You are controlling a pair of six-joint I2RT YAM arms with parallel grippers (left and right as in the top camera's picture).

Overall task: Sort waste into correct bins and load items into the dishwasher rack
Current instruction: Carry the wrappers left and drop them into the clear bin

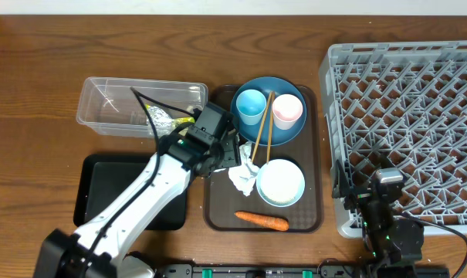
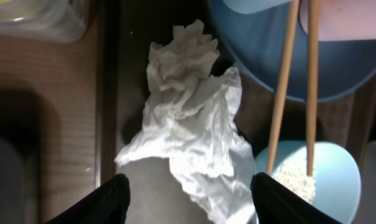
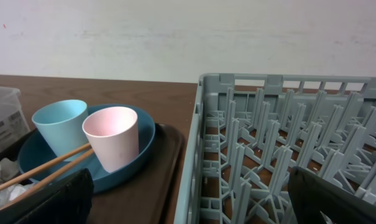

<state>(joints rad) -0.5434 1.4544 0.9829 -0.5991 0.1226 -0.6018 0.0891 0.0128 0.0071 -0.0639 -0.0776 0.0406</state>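
Note:
My left gripper (image 1: 235, 157) is open over the brown serving tray, its fingers (image 2: 188, 199) either side of a crumpled white napkin (image 2: 191, 124), also in the overhead view (image 1: 241, 177). The dark blue plate (image 1: 269, 127) holds a light blue cup (image 1: 250, 103), a pinkish cup (image 1: 288, 110) and wooden chopsticks (image 1: 262, 123) that lean onto the light blue bowl (image 1: 280, 183) with rice (image 2: 294, 175). An orange carrot (image 1: 262, 221) lies on the tray's front. The clear tub (image 1: 113, 100) holds a yellow-green wrapper (image 1: 165, 117). The black tray (image 1: 102, 193) is left. My right gripper (image 3: 188, 205) is open by the grey rack (image 1: 411, 116).
The brown serving tray (image 1: 218, 208) carries the dishes in the middle of the wooden table. The grey rack fills the right side, its near wall (image 3: 197, 155) close to my right gripper. My left arm crosses over the black tray.

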